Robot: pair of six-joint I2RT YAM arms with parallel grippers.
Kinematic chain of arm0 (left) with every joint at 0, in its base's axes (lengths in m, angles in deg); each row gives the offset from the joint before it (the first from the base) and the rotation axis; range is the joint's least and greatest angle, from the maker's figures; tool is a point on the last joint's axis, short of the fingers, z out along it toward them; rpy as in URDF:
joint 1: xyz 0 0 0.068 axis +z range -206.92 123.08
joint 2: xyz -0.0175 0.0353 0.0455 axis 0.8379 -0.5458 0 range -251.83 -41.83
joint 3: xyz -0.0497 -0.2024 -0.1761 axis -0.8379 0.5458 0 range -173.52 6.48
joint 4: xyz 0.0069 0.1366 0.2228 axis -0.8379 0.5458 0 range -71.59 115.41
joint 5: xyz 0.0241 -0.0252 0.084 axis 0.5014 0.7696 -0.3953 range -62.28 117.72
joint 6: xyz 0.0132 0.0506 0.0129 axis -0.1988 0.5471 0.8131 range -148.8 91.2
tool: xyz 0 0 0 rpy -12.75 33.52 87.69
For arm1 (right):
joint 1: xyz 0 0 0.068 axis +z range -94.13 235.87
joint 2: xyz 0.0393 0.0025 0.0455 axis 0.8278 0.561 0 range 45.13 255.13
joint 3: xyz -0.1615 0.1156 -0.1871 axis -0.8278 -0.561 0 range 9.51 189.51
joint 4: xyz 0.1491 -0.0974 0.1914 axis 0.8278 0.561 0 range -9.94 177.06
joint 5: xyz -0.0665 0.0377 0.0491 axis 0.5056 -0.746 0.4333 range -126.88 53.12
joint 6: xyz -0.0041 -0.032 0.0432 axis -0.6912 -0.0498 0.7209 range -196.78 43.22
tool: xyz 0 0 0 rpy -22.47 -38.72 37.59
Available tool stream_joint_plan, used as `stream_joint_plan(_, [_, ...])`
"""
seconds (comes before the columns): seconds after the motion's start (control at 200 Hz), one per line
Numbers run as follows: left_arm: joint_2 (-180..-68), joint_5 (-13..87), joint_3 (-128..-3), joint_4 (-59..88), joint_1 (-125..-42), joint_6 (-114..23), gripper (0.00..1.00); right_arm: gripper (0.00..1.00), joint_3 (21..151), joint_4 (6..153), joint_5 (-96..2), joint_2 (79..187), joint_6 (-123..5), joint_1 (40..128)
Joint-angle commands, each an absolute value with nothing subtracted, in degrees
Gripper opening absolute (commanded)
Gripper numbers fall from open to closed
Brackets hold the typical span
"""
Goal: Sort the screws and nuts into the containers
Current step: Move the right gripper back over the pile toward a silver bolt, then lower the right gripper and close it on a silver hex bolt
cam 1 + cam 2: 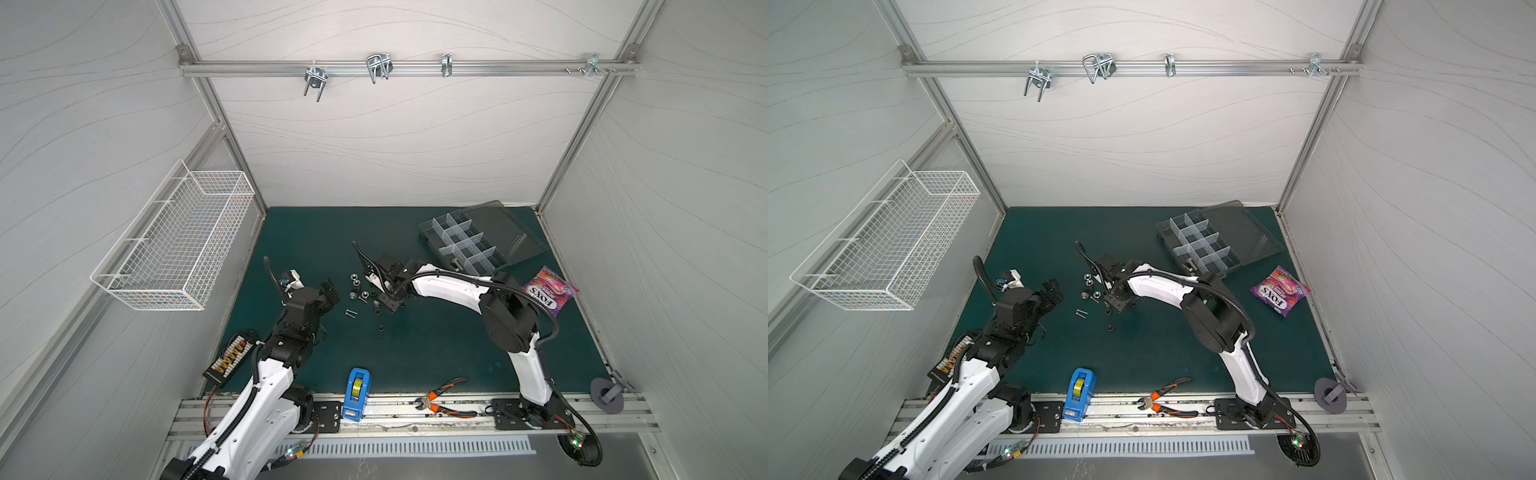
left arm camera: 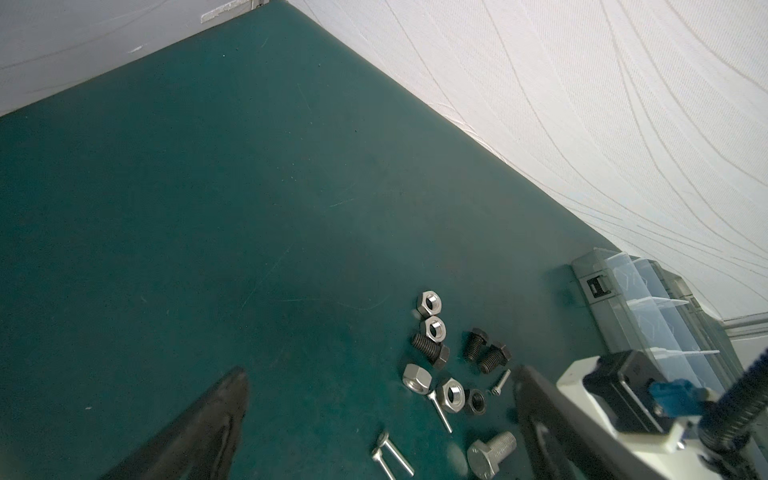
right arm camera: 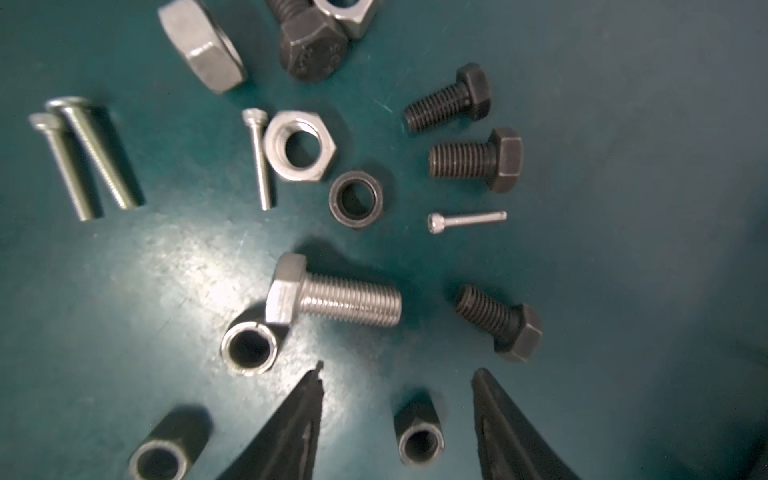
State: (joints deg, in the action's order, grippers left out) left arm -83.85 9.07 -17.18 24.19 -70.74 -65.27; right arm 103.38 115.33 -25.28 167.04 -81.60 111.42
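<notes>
Now R fingers (image 3: 291,432) straddle blk nut (image 3: 419,434), no contact; L fingers (image 2: 199,432) spread.

Right of centre in both top views, we are seeing a corner of the box (image 1: 432,243) hidden behind the right arm (image 1: 446,286).

We see our right gripper (image 3: 397,374) over the green mat (image 3: 124,291), its jaws apart on either side of a black nut (image 3: 419,434), touching neither side of it. Beyond it lie a silver hex bolt (image 3: 340,299), black bolts (image 3: 473,160), thin screws (image 3: 465,219) and more nuts (image 3: 299,145).
</notes>
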Motion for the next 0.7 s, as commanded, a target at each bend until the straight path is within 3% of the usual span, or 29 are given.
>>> stream_joint_plan(0.0, [-83.05, 8.26, -19.25, 23.6, -70.8, -66.13, 1.0, 0.59, 104.92, 115.8, -25.45, 168.8, -83.62, 112.03])
stream_joint_plan(0.45, [-82.85, 8.14, -19.19, 23.6, -70.8, -66.24, 1.0, 0.59, 108.59, 116.27, -23.14, 173.27, -85.83, 114.52])
stream_joint_plan(0.695, [-82.58, 8.29, -19.02, 23.63, -70.8, -66.4, 1.0, 0.53, 111.62, 117.37, -23.65, 175.46, -87.76, 114.55])
